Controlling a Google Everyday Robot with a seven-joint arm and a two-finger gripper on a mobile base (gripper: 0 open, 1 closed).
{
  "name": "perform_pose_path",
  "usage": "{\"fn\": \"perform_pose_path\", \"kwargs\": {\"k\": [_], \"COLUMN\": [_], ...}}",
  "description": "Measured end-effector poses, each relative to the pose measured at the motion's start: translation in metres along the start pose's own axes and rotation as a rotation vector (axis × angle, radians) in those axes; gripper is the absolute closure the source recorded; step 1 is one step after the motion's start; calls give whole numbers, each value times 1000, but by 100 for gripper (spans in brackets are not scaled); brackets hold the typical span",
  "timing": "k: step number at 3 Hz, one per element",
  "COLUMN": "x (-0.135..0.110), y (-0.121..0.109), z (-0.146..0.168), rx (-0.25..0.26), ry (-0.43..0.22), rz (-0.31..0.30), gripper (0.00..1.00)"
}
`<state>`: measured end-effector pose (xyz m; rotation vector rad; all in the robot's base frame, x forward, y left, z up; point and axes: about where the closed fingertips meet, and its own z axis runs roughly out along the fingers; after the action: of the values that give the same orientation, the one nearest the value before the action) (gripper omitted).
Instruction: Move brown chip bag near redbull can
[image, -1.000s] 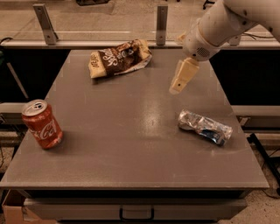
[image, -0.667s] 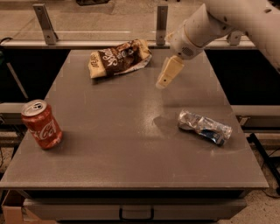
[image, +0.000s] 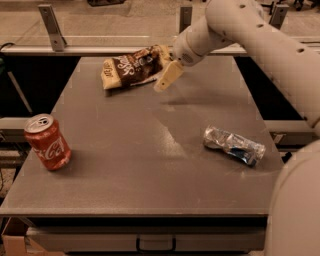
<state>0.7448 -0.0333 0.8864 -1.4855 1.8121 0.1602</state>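
The brown chip bag (image: 132, 66) lies crinkled at the far left-centre of the grey table (image: 150, 160), dark brown with cream ends and white lettering. The redbull can (image: 234, 145), crushed silver with blue patches, lies on its side at the right of the table. My gripper (image: 166, 78) hangs from the white arm just right of the bag's right end, a little above the table, its cream fingers pointing down and left. It holds nothing that I can see.
A red Coca-Cola can (image: 47, 142) stands upright near the table's left edge. A metal rail with upright posts (image: 52, 22) runs behind the table. My white arm (image: 265, 45) reaches in from the right.
The gripper has moved left and toward the far edge, from above the table's right-centre to right beside the chip bag. The bag and both cans have not moved.
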Motion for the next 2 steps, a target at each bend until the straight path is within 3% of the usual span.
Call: {"fn": "perform_pose_path", "kwargs": {"k": [2], "x": [-6], "y": [-38], "z": [53], "rx": [40], "ry": [-93], "rz": [119], "gripper": [0]}}
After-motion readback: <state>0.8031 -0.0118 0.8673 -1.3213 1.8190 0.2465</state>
